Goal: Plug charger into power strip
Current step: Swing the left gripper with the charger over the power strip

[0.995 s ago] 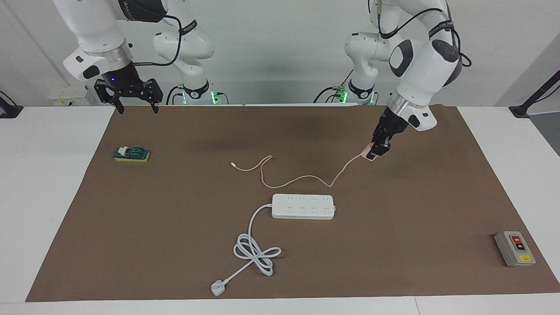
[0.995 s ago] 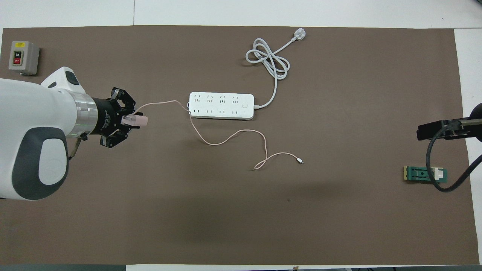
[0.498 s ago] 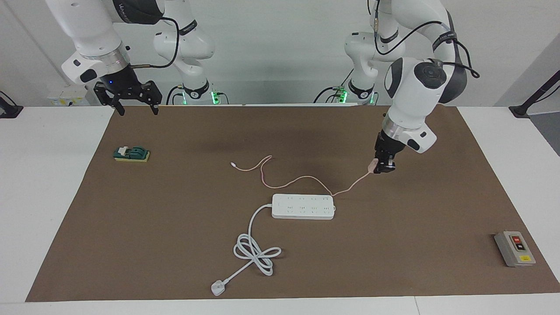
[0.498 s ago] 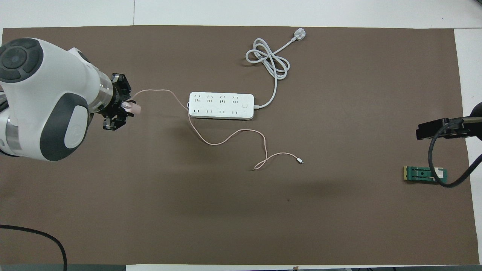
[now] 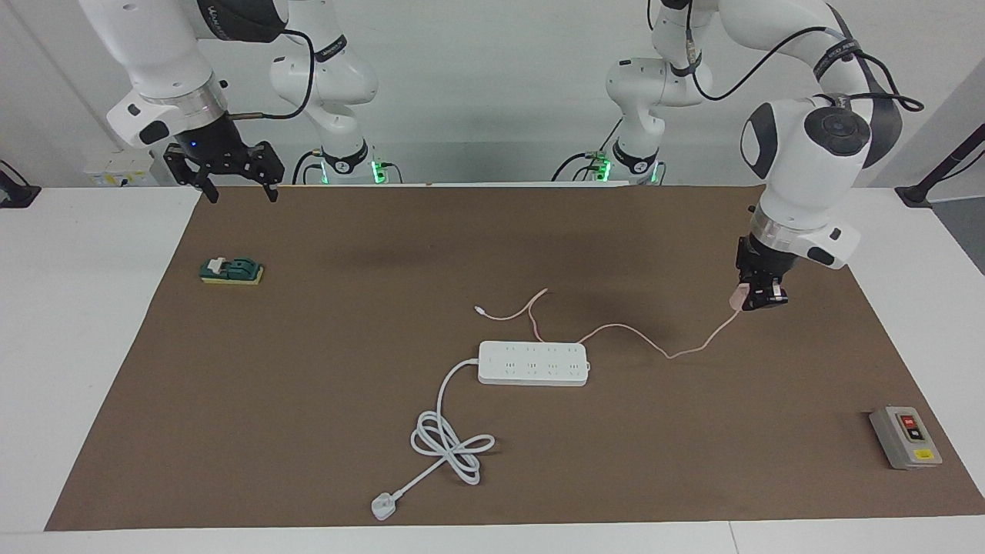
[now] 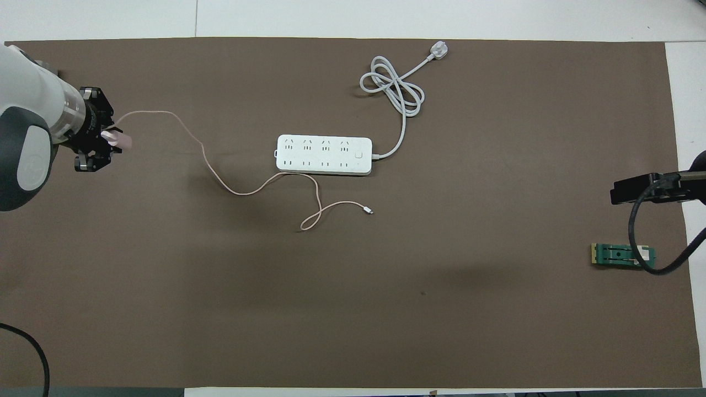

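My left pincer (image 5: 752,302) pinches the small pale pink cube charger (image 6: 122,141) in the air over the brown mat, near the worktop's left-arm end. My right pincer (image 5: 235,191) waits spread at the opposite corner.

Charger (image 5: 737,297): small pale pink cube, lifted off the brown mat toward the left arm's end, thin pink cable trailing past the strip | Power strip (image 5: 533,363): long white multi-socket bar, flat mid-mat, thick cord looped, sockets vacant
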Robot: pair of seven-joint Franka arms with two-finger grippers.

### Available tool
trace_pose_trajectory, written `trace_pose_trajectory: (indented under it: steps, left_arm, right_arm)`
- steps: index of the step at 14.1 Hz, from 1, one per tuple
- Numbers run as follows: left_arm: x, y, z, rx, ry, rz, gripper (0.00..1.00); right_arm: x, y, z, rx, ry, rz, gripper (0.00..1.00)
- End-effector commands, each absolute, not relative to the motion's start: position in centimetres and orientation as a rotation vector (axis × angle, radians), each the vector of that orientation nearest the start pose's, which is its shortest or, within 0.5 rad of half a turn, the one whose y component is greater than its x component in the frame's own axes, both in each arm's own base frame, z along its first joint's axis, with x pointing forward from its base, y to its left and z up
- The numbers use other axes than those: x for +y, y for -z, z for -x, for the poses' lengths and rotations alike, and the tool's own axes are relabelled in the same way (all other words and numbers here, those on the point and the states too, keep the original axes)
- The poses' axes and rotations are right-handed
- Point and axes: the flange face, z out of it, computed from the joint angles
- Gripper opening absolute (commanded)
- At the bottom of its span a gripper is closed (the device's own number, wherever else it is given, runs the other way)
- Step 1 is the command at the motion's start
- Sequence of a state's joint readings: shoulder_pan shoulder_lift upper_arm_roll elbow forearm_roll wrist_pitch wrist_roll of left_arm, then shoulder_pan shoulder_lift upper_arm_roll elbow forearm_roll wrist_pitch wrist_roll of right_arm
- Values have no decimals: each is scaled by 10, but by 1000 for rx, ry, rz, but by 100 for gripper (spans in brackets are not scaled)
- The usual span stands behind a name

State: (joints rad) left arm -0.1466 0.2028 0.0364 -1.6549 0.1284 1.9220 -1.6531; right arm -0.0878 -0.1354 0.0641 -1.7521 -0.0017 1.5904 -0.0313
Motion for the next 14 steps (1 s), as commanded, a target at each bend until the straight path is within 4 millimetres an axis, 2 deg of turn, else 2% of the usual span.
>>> trace_pose_trajectory:
  steps: [1,2,4,6,8,9,12,14]
  left_arm:
    - [-68,-487,-669,-2259,234,2174,0]
    - [-72,-490,-675,-2356,257,2151,0]
    - [-96,-477,-687,-2495,236,2104,0]
    - [-145,-459,-687,-2522,219,2082,0]
    - [-195,-435,-698,-2540,200,2032,0]
    - [-210,-433,-701,-2545,202,2011,0]
    - [-265,-433,-678,-2456,160,2092,0]
    - [-300,-425,-662,-2397,146,2150,0]
  right_arm:
    - [-15,-616,-509,-5,-22,3132,100]
    - [-16,-616,-509,-3,-22,3132,100]
    - [-17,-617,-509,-3,-24,3132,100]
    - [-16,-615,-508,-3,-36,3133,100]
    - [-15,-615,-508,-3,-34,3133,100]
    - [-16,-615,-508,-3,-36,3133,100]
    - [-16,-616,-508,-3,-34,3133,100]
    - [-17,-616,-508,0,-34,3133,100]
